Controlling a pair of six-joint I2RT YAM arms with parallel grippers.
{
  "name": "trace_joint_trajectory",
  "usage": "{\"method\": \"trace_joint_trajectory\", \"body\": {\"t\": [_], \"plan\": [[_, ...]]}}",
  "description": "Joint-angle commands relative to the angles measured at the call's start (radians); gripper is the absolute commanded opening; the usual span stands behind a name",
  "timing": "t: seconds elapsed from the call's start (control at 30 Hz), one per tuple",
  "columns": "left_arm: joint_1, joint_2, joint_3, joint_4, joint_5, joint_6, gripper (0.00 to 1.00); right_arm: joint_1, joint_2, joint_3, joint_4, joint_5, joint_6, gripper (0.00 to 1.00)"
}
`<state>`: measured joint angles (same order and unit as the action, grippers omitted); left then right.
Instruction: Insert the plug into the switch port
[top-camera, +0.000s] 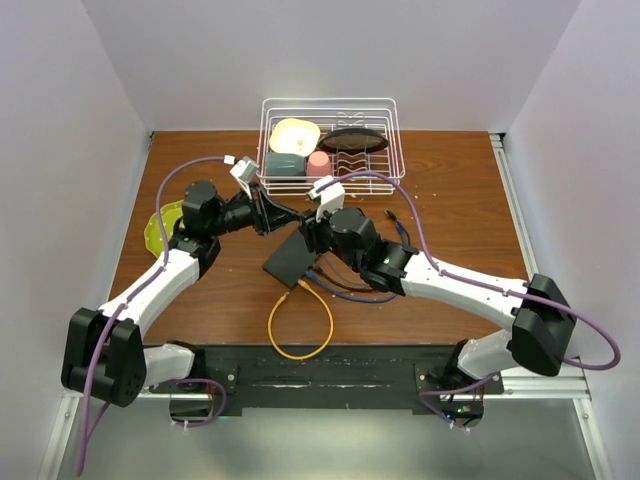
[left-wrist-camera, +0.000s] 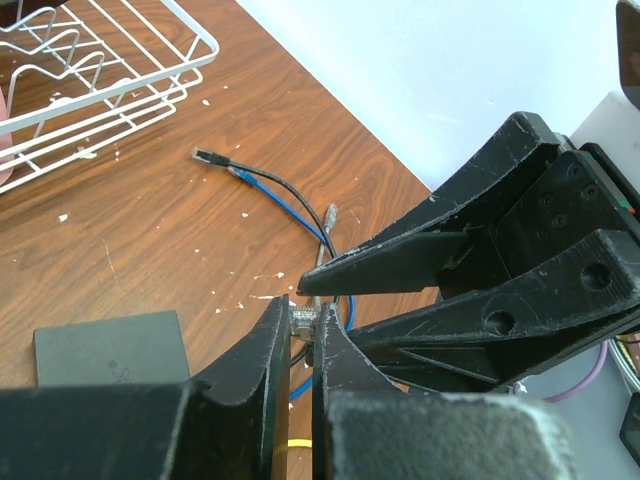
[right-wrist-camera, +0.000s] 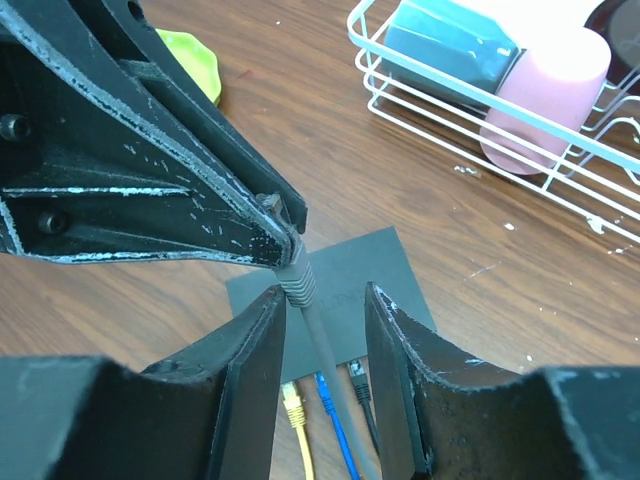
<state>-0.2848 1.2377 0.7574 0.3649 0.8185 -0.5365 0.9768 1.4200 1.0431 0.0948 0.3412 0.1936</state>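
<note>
The left hand (left-wrist-camera: 300, 316) is closed tight on the clear plastic plug (left-wrist-camera: 302, 321) of a grey cable (right-wrist-camera: 318, 340), pinching it between its fingertips above the brown wooden table (left-wrist-camera: 150, 230). The right hand (right-wrist-camera: 323, 293) is open, its two black fingers standing on either side of the grey cable just below the plug's ribbed boot, with a gap showing on one side. Under both hands lies the flat dark grey rectangular box (right-wrist-camera: 345, 280), flat on the table and clear of the plug. The switch port (right-wrist-camera: 338, 365) sits somewhere in the box's narrow edge nearest the right wrist camera; which socket cannot be told. A yellow cable (right-wrist-camera: 292, 402), a blue cable (right-wrist-camera: 324, 388) and a black cable (right-wrist-camera: 357, 377) end at that same edge. Behind the hands stands a white wire rack (top-camera: 330, 140) holding a pink cup (right-wrist-camera: 545, 95); a lime green plate (top-camera: 160, 232) lies at the left
</note>
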Motion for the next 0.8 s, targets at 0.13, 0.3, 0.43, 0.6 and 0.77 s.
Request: {"method": "trace_joint_trajectory", "body": {"t": [0.13, 0.3, 0.43, 0.6, 0.77], "plan": [[-0.007, -0.032, 0.042, -0.023, 0.014, 0.03, 0.0, -0.003, 0.043, 0.057, 0.046, 0.033, 0.01, 0.11], [-0.005, -0.046, 0.045, -0.055, -0.005, 0.064, 0.0, -0.003, 0.037, 0.058, 0.036, 0.039, 0.004, 0.0], [-0.005, -0.06, 0.039, -0.05, -0.019, 0.07, 0.04, -0.003, 0.022, 0.043, 0.039, 0.059, 0.0, 0.0], [-0.005, -0.079, 0.034, -0.049, -0.042, 0.084, 0.31, -0.003, 0.004, 0.023, 0.043, 0.045, -0.008, 0.0], [0.007, -0.155, 0.022, -0.11, -0.232, 0.101, 0.71, -0.004, 0.0, 0.021, 0.028, 0.019, -0.04, 0.0]]}}
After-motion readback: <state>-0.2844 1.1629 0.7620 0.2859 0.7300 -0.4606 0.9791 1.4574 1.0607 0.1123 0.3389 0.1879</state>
